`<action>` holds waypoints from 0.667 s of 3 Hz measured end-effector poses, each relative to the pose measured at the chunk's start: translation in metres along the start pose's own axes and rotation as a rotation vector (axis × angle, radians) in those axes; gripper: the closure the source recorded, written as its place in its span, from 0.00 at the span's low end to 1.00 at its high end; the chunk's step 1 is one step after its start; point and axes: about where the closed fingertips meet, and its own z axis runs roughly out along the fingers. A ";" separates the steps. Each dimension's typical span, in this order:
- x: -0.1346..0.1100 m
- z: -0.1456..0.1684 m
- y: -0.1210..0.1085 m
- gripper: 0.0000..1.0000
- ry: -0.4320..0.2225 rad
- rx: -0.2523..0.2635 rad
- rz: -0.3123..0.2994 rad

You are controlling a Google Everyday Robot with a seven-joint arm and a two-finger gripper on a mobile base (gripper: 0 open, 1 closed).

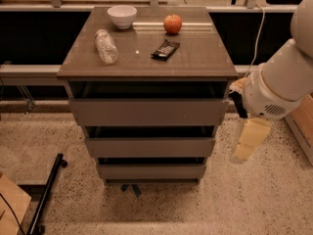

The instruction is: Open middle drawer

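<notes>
On the cabinet [195, 58], bowl [122, 15] behind bottle [106, 46], left; apple [172, 24] behind packet [166, 49], right. The middle drawer [149, 147] sits between top drawer [148, 112] and bottom drawer [151, 171]; gripper [249, 141] hangs right of them.

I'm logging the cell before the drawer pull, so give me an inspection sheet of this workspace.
Surface: brown cabinet top, flat, partly occupied.
Job's things: middle drawer, between a taller drawer above and a shorter drawer below, not visibly pulled out.
Clutter: white bowl, apple, plastic bottle lying on its side, dark packet, all on the top.
Grippers: gripper hangs pointing down, right of the cabinet, apart from the drawers.
Cables: white cable runs down to the right of the cabinet.
Surroundings: speckled floor; black pole and cardboard box at lower left.
</notes>
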 end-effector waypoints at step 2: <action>0.016 0.064 -0.019 0.00 -0.006 -0.027 0.019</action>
